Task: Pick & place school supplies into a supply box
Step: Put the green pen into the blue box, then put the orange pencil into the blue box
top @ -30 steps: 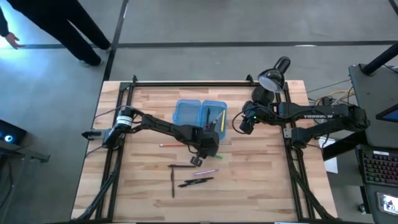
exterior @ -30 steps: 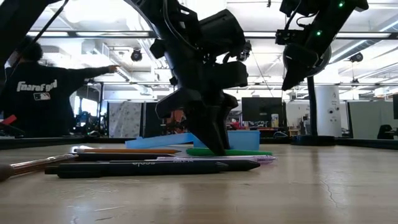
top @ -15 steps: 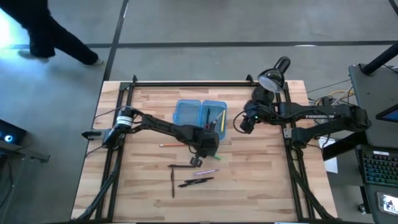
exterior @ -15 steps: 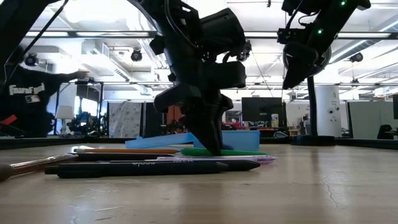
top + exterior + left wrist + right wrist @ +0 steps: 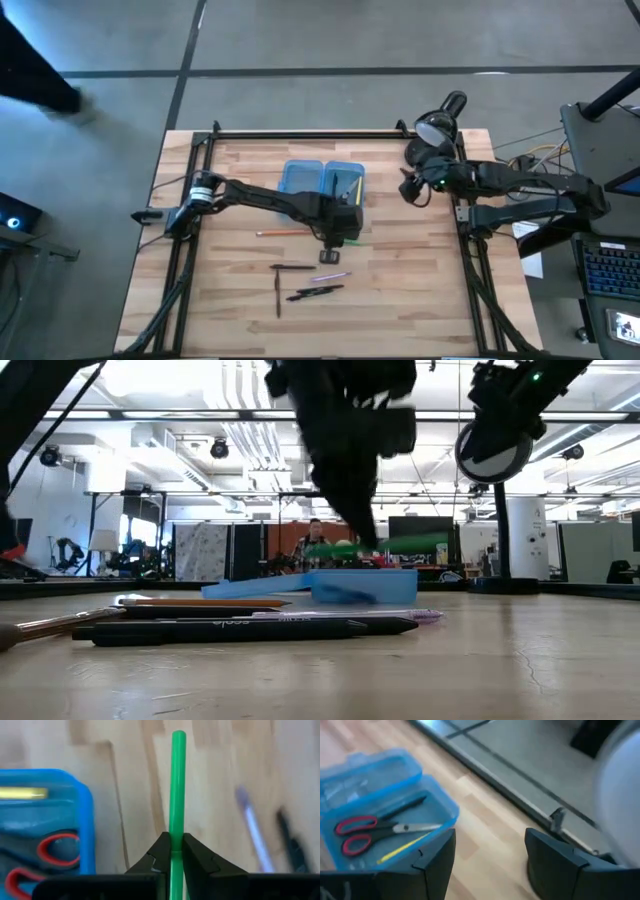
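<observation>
1. Two arms show in the high view. The left gripper point(image 5: 341, 226) sits just beside the near edge of the supply box point(image 5: 322, 185); loose pens point(image 5: 314, 292) lie well apart on the tabletop point(image 5: 420, 290), on the side of the fingers away from the box. The right gripper point(image 5: 409, 190) waits off to the box's side, near the desk lamp point(image 5: 441, 118).

2. In the low view the green pen point(image 5: 378, 545) hangs level, clear of the tabletop and above the box's wall, with a dark pen point(image 5: 245, 628) and an orange pencil point(image 5: 205, 602) lying in front.

3. The left wrist view shows the fingers closed tight on the green pen partway along it, most of its length jutting ahead of the tips. The box's corner lies just to one side, red-handled scissors point(image 5: 42, 862) and a yellow pencil point(image 5: 22, 793) inside.

4. The right wrist view shows that arm's fingers spread wide and empty, with the box and its scissors beyond them.

5. Risks, as I judge them: the pen points across the box's length, so releasing without turning could leave it bridging the rim or rolling off. The off-centre pinch may let it swivel, and a low approach could nudge the light box.
</observation>
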Action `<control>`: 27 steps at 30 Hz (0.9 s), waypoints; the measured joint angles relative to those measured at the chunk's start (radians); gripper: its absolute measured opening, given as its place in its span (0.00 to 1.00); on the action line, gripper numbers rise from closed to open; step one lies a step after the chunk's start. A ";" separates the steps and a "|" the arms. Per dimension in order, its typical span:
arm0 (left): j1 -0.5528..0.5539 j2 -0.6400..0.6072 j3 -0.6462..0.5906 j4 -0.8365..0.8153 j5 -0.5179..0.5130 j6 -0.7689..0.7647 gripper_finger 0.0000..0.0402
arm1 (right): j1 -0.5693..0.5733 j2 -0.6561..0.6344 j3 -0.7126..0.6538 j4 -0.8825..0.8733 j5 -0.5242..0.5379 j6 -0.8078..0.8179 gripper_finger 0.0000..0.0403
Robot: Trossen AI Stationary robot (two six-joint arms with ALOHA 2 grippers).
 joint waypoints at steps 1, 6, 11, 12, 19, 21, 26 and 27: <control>0.004 0.000 0.023 -0.008 -0.011 -0.058 0.03 | 0.000 -0.014 0.000 0.000 0.021 0.000 0.57; 0.057 -0.001 0.116 -0.017 -0.064 -0.385 0.02 | -0.001 -0.087 0.000 0.004 0.155 0.000 0.57; 0.138 -0.004 0.171 -0.007 -0.057 -0.811 0.02 | -0.001 -0.146 0.000 0.004 0.221 0.000 0.57; 0.154 -0.004 0.171 0.000 -0.055 -0.888 0.02 | -0.001 -0.153 0.000 0.003 0.220 0.001 0.57; 0.249 -0.005 0.139 0.113 -0.047 -1.178 0.01 | 0.000 -0.163 -0.001 0.001 0.220 0.015 0.57; 0.259 -0.005 0.115 0.103 -0.037 -1.195 0.01 | 0.000 -0.163 -0.001 0.001 0.220 0.015 0.57; 0.265 -0.005 0.022 0.109 0.009 -1.278 0.01 | 0.000 -0.164 -0.009 0.002 0.220 0.015 0.57; 0.265 -0.005 0.003 0.111 0.010 -1.278 0.01 | 0.000 -0.165 -0.011 0.001 0.220 0.015 0.57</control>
